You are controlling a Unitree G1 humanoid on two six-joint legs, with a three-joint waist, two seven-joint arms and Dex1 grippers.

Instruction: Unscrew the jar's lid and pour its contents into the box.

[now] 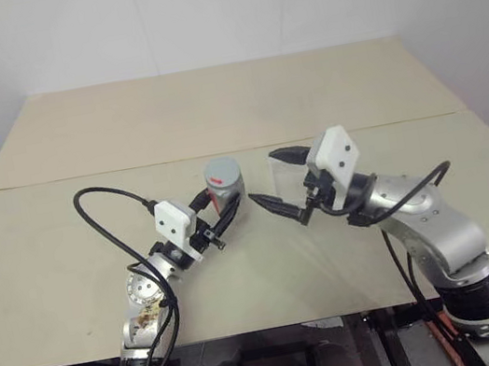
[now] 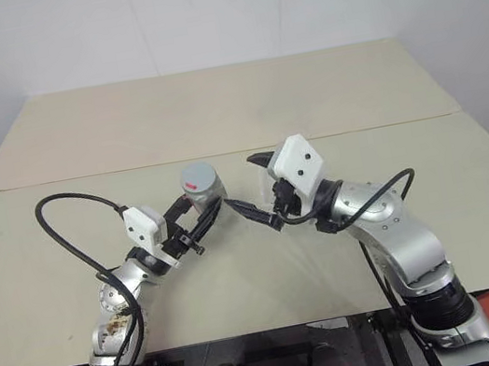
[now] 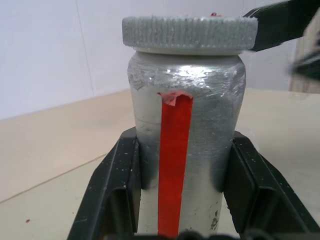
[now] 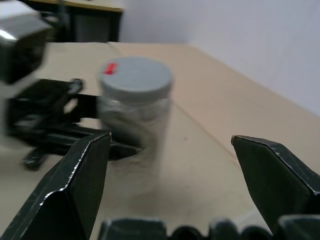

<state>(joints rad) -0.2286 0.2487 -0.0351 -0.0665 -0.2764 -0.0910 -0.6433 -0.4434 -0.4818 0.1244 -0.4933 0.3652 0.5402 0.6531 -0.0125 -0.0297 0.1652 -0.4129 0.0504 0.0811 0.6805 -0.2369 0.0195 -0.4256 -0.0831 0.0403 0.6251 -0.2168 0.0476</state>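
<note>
One jar (image 1: 224, 185), upright above the counter (image 1: 69, 261), clamped low on its body by the left end effector (image 1: 222, 213). One lid (image 3: 190, 32) seated on top. One right end effector (image 1: 275, 178) just beside the jar, spread wide, holding nothing.

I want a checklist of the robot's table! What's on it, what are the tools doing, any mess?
Surface: pale tabletop, with a seam across.
Job's things: jar held upright, lid still on; clear box behind the right tool, faint.
Clutter: nothing seen.
Grippers: left tool shut on the jar's body; right tool open, beside the jar, not touching it.
Cables: black cable looping off the left arm; another along the right arm.
Surroundings: white wall behind.
</note>
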